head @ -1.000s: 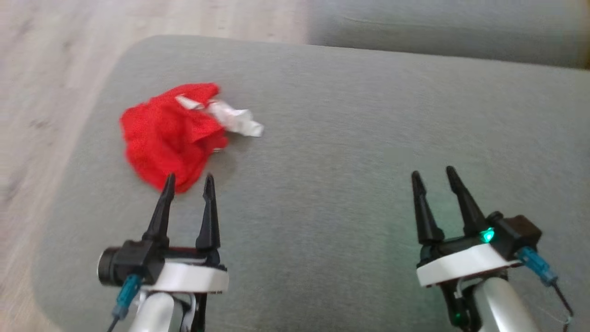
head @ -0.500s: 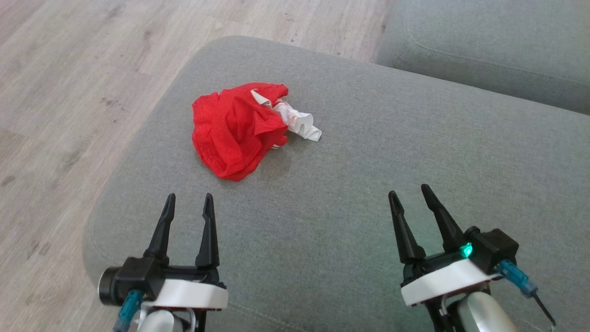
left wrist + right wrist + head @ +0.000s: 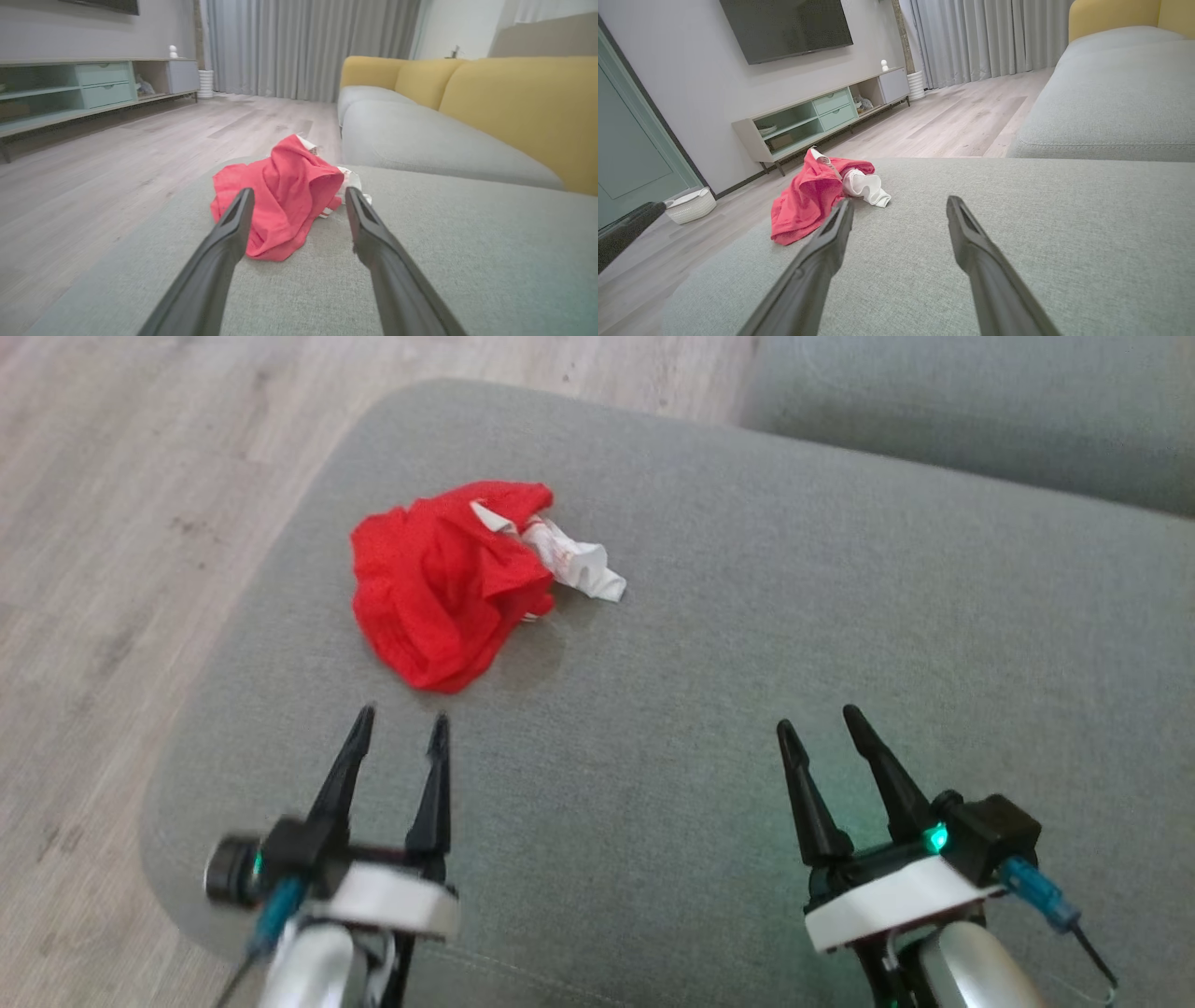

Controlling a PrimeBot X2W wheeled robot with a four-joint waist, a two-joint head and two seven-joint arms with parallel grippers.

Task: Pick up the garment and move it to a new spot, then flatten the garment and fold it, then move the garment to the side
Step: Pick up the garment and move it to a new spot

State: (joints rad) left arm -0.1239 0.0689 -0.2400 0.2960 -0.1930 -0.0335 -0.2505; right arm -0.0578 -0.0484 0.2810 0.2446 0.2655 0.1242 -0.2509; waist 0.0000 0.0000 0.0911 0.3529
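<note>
While the red garment lies crumpled near the far left corner of the grey cushion, left fingers and right fingers hover over its near edge, both spread wide and empty. Left pair points at the garment, not touching it.

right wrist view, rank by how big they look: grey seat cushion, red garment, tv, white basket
1. grey seat cushion
2. red garment and tv: too alike to rank, and the garment is far nearer
3. white basket
</note>
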